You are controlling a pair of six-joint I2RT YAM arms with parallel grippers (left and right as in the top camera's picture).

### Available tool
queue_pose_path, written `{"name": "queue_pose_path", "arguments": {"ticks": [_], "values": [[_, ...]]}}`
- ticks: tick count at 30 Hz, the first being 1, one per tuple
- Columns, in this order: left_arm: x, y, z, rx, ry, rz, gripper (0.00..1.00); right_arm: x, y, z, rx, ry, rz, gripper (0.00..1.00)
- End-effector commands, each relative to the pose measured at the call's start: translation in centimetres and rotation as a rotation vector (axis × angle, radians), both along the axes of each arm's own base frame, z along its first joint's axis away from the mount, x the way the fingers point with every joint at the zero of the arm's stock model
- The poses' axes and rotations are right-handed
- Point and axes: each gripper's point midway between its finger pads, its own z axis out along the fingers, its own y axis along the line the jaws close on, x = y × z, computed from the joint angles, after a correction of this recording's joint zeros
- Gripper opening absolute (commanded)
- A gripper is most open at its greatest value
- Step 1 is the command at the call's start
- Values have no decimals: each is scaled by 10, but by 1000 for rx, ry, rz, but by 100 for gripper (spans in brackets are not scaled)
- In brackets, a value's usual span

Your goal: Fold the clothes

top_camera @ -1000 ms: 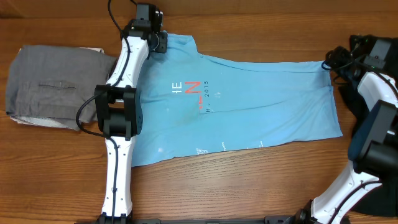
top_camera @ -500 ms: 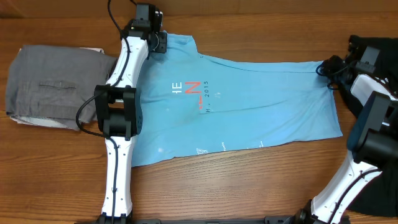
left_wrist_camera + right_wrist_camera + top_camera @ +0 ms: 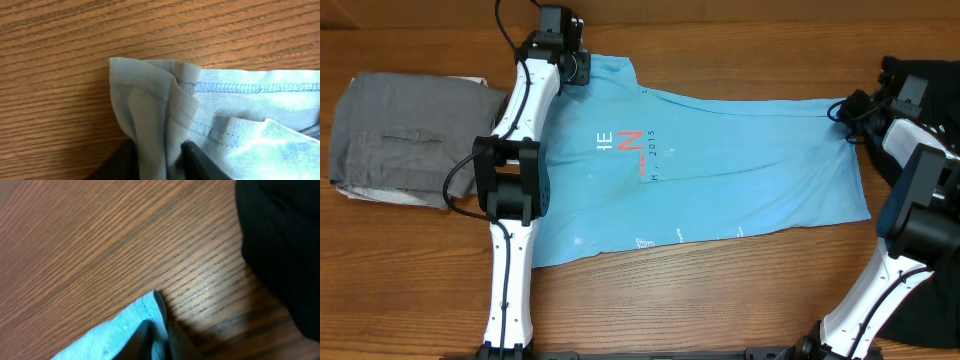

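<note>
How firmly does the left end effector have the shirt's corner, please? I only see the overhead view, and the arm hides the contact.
Observer: In the left wrist view, a bunched fold of the T-shirt fills the gap of the left end effector and touches both fingers.
Operator: Thank you. What does the right one have?
Observer: The right end effector is pinched on the very tip of a hemmed corner, with little cloth between the fingertips.
Operator: Is anything close beside it?
Observer: A black fabric lies near that corner, with a strip of bare table between them.
</note>
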Motion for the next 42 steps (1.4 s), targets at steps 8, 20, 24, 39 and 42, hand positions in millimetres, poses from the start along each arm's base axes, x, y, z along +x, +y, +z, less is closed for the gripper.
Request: {"name": "queue_pose_path", "arguments": {"ticks": [8, 20, 24, 39, 42], "values": [[2, 39, 12, 202, -11, 103, 4, 19, -9, 49, -20, -42, -4, 4], [-21, 1, 87, 7, 33, -13, 4, 1, 24, 87, 128, 0, 86, 4], [-53, -22, 107, -123, 123, -85, 4, -12, 32, 88, 167, 63, 92, 4], [-118, -23, 119, -159, 344, -17, 4, -67, 30, 104, 229, 267, 117, 4], [-119, -24, 119, -179, 352, 19, 4, -77, 21, 105, 242, 290, 98, 4]]}}
